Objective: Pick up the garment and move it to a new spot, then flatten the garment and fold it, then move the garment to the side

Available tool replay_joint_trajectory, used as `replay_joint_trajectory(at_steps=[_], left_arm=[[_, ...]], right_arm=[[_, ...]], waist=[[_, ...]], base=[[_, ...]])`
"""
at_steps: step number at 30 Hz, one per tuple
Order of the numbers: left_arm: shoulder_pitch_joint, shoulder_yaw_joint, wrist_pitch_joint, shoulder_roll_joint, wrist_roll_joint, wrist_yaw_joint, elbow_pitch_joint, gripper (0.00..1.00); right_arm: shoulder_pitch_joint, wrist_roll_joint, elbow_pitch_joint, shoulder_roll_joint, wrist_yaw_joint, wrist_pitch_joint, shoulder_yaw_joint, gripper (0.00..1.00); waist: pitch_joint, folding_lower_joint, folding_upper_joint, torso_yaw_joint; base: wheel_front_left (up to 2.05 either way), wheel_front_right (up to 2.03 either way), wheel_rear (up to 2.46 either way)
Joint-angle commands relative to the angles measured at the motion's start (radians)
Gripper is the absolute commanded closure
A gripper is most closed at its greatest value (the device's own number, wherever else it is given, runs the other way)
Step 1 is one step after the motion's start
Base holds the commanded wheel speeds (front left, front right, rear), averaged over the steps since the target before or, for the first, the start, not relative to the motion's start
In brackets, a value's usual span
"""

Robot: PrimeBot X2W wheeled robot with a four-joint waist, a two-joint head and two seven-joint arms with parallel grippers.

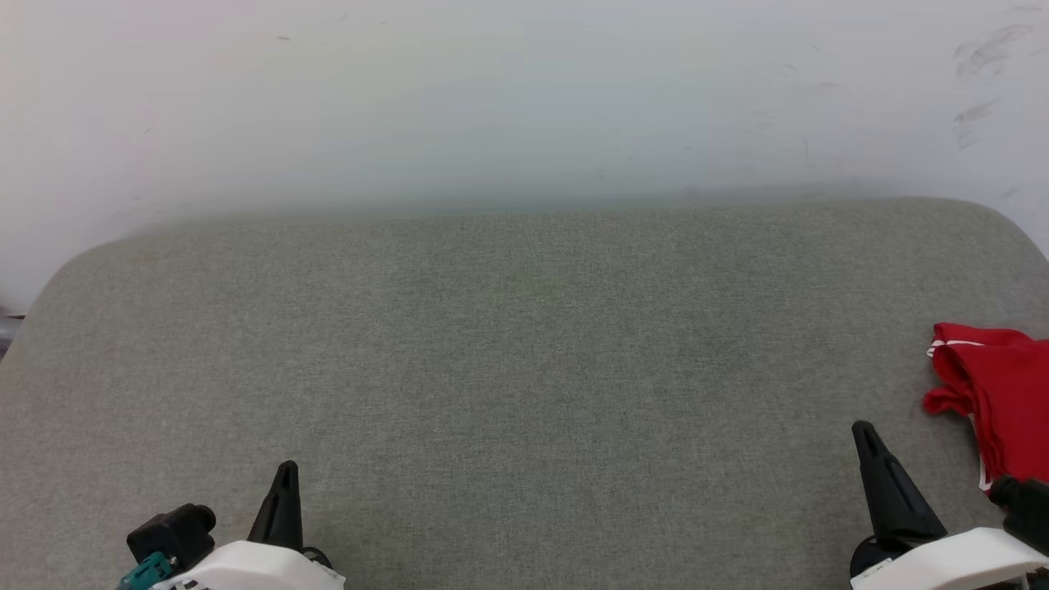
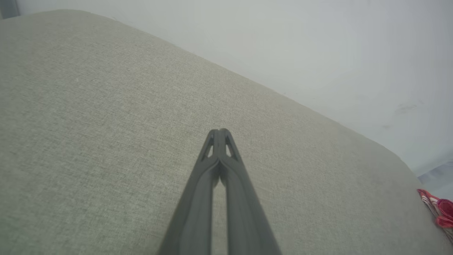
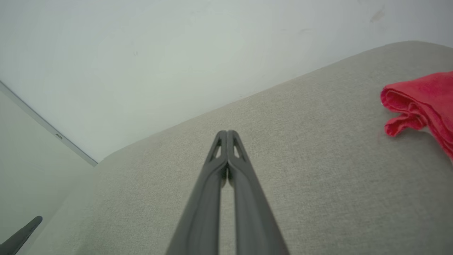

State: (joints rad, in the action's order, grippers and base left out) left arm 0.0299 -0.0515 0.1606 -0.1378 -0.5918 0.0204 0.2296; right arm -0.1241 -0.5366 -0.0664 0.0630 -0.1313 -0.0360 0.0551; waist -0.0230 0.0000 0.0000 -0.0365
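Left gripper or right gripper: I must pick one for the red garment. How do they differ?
The right gripper sits near the garment; the left gripper is far across the cushion. The right gripper's camera shows its folds large, the left gripper's a sliver. Both shut, empty.

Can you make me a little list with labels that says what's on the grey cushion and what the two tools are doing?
surface: grey cushion, against a pale wall
garment: red, bunched, at the cushion's right side, partly out of frame
left tool: shut, empty, over bare cushion
right tool: shut, empty, fingertips apart from the garment
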Motion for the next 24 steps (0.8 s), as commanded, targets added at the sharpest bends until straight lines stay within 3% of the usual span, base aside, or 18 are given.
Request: replay_joint_trajectory(at_steps=[1, 24], left_arm=[[-0.033, 0.012, -0.008, 0.001, -0.036, -0.007, -0.011, 1.00], [-0.070, 0.060, -0.092, 0.029, -0.346, -0.053, -0.004, 1.00]], right_arm=[[0.030, -0.044, -0.003, 0.011, 0.000, 0.003, 0.000, 1.00], [0.096, -0.385, 0.093, 0.019, 0.000, -0.006, -0.003, 1.00]], waist=[[0.000, 0.0000, 0.0000, 0.001], [0.006, 0.0000, 0.0000, 0.009]], base=[[0.00, 0.00, 0.00], [0.00, 0.00, 0.00]])
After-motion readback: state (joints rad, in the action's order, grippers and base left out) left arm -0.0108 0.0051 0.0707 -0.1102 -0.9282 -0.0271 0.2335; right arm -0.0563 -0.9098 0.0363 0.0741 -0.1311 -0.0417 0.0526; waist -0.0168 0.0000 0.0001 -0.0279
